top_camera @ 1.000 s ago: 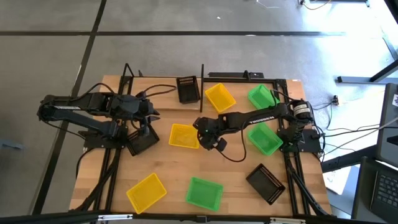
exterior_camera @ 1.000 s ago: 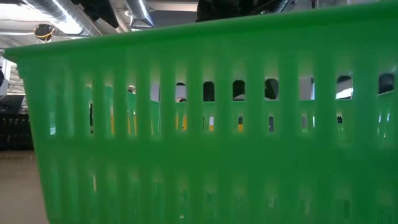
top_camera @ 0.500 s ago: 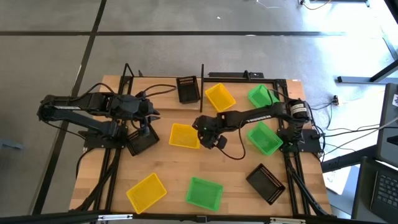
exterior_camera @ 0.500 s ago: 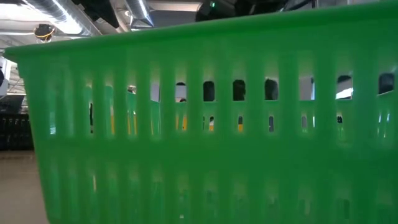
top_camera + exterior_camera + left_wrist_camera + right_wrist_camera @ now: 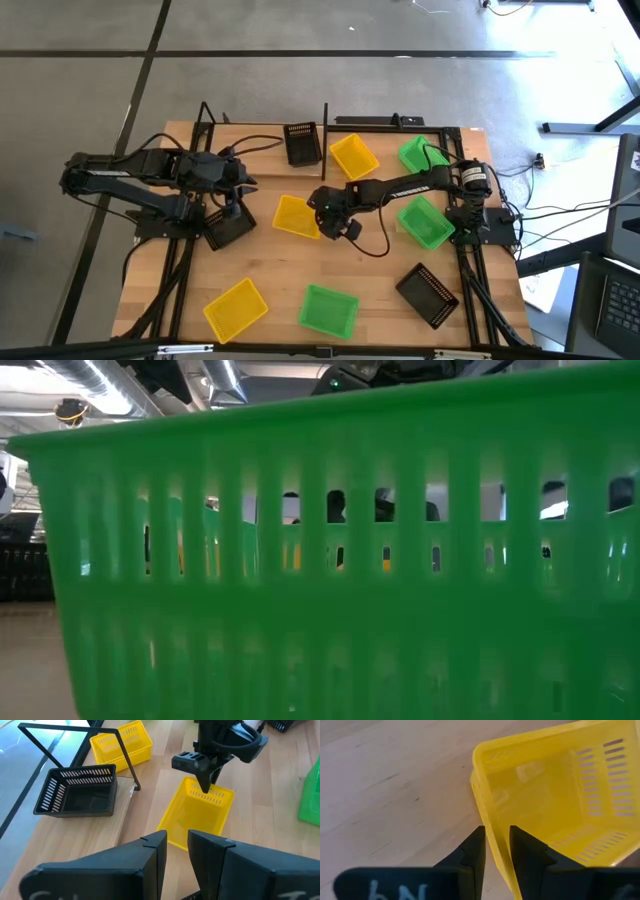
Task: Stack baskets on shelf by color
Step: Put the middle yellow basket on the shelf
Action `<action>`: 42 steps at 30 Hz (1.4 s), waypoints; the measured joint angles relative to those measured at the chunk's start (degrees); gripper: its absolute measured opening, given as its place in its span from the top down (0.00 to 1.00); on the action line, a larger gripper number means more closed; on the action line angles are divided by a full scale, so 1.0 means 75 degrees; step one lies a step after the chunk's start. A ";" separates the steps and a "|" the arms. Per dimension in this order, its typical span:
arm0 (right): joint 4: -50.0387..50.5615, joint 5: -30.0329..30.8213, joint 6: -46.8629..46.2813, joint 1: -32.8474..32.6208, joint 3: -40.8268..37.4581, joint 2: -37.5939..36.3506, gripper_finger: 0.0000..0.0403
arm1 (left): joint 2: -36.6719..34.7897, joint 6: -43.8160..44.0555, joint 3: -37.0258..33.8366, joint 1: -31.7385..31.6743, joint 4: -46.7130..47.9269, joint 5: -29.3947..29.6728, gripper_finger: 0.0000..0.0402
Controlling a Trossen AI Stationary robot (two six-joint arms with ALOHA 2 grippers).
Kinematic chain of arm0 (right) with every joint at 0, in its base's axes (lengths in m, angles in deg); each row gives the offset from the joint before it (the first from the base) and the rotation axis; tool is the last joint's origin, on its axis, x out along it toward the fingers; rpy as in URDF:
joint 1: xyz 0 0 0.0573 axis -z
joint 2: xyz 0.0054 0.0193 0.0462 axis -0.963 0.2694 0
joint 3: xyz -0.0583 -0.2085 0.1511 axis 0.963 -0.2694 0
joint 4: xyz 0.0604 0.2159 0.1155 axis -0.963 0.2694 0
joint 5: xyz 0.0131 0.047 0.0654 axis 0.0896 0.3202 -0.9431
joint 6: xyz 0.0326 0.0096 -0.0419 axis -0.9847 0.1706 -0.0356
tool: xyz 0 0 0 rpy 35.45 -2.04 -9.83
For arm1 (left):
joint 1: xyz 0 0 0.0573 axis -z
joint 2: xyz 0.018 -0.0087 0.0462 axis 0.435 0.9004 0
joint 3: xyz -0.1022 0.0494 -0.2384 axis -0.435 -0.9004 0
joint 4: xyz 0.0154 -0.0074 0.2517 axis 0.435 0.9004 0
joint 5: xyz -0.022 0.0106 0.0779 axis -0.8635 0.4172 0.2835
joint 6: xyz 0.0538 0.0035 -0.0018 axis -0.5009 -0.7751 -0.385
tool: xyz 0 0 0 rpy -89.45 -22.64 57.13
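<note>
A yellow basket (image 5: pixel 295 215) lies mid-table, and my right gripper (image 5: pixel 335 218) stands at its right end, closing on its wall; the left wrist view shows that gripper (image 5: pixel 206 782) over the basket (image 5: pixel 195 817). My left gripper (image 5: pixel 175 847) hovers open at the table's left, with nothing between its fingers. Below it in the high view lies a black basket (image 5: pixel 228 226). The shelf's black rods (image 5: pixel 390 122) run along the far edge, with a black basket (image 5: pixel 302 143), a yellow one (image 5: pixel 353 156) and a green one (image 5: pixel 420 154) standing by them. My right gripper has the yellow basket's right-hand end wall (image 5: pixel 492 827) between its two fingers, one finger inside the basket and one outside. The fingers come slanting down from the table's right. The basket rests on the table, open side up.
More baskets stand on the table: green (image 5: pixel 425 222) at the right, black (image 5: pixel 428 293) at the near right, yellow (image 5: pixel 235 308) and green (image 5: pixel 328 310) near the front edge. That green one (image 5: pixel 320 560) fills the low view. Cables trail beside the right arm.
My right gripper has sunk and gone slightly toward the table's left, onto the yellow basket's right end wall. The basket has turned a little on the table.
</note>
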 joint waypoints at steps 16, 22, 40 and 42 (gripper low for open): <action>0.0056 0.0003 -0.1094 -0.0075 0.0736 0.0000 0.99 | 0.0000 0.0000 0.0000 0.0000 0.0003 -0.0006 0.83; 0.0219 0.0010 -0.1857 -0.0160 0.1799 -0.0003 0.99 | 0.0000 0.0000 0.0000 0.0000 -0.0002 -0.0009 0.83; -0.2075 0.0686 -0.2212 0.0878 0.2358 0.0559 1.00 | -0.0622 -0.0506 0.0393 0.0000 -0.0387 0.1377 0.83; -0.2298 0.0840 -0.2353 0.0999 0.2360 0.0726 1.00 | -0.0665 -0.0475 0.0393 0.0000 -0.0362 0.1375 0.83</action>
